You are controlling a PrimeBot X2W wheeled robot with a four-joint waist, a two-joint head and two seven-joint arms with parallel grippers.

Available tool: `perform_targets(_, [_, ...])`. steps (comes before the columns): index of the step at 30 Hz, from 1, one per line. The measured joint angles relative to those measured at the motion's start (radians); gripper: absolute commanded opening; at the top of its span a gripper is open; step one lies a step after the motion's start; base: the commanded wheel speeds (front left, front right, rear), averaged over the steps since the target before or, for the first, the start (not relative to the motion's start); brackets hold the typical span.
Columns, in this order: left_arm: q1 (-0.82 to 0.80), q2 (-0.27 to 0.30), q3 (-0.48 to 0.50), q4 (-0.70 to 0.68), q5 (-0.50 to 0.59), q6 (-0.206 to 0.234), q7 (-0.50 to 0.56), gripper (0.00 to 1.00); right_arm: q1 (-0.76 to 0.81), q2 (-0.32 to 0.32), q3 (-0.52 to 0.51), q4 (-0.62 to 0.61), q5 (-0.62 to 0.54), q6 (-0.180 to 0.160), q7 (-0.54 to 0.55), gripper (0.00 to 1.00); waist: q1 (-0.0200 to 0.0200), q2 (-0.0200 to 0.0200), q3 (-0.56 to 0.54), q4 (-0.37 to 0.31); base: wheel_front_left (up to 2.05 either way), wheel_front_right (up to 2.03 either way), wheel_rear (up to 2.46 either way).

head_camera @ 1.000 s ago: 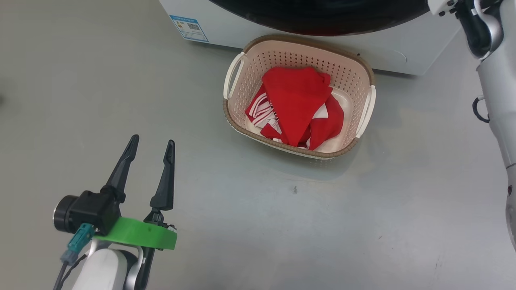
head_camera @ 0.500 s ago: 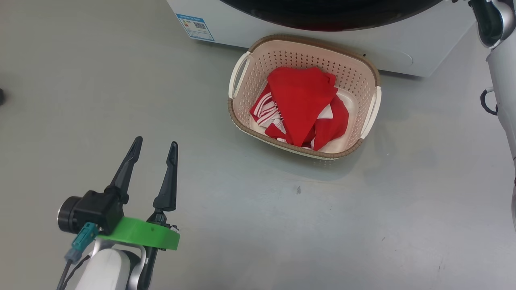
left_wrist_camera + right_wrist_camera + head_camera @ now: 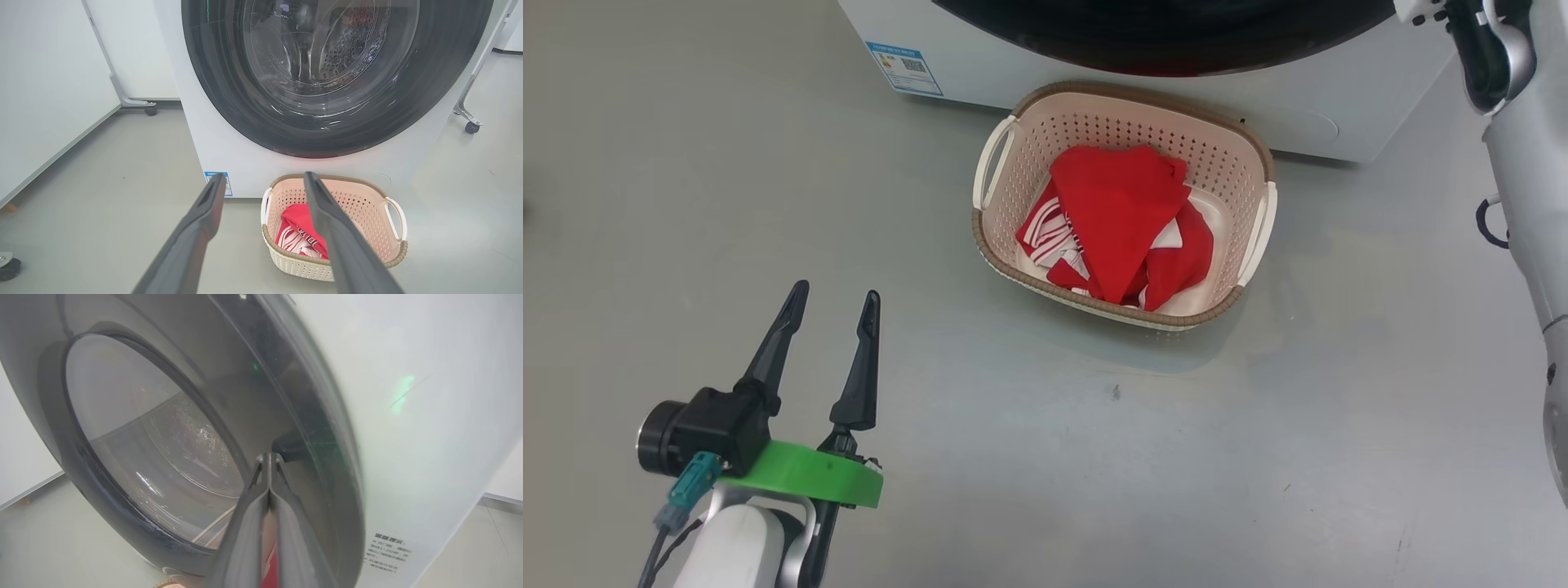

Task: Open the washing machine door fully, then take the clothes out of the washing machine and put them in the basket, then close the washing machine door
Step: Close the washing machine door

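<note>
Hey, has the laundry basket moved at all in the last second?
No. The basket keeps its place against the blue label on the washing machine; the whole head view shifted, so the camera moved.

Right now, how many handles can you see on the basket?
2. One handle at the basket's left end in the head view, the other at its right end; none seems hidden.

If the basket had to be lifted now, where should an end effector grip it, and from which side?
Probably its left loop handle, from above: the basket stands upright on the floor, and the handle bows off the wall, leaving a slot for one finger.
</note>
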Motion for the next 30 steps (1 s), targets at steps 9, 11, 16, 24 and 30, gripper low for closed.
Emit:
perform_targets(9, [0.0,0.002,0.02,0.006,0.0,0.0,0.0,1.0,0.066,0.023,0.012,0.011,0.003,0.017,-0.057,0.0,0.0,0.0,-0.02,-0.026,0.0,0.0,0.0])
perform_targets(11, [0.0,0.002,0.021,0.008,0.002,0.0,0.0,1.0,0.094,0.03,0.009,0.011,0.006,0.018,-0.078,0.0,0.0,0.0,-0.027,-0.032,0.0,0.0,0.0])
perform_targets(16, [0.001,0.007,0.029,0.009,0.017,0.0,0.0,1.0,0.165,0.05,0.006,0.001,0.027,0.026,-0.114,0.0,0.0,0.0,-0.049,-0.051,0.0,0.0,0.0])
perform_targets(24, [0.004,0.014,0.03,0.001,0.018,0.0,0.0,1.0,0.31,0.048,-0.004,-0.049,0.033,0.026,-0.135,0.41,0.0,0.0,-0.097,-0.09,0.0,0.0,0.0])
perform_targets(30, [0.019,0.02,0.031,-0.002,0.021,0.0,0.0,1.0,0.419,0.062,-0.024,-0.085,0.039,0.024,-0.136,1.0,-0.0001,0.0,-0.129,-0.115,0.0,0.0,0.0])
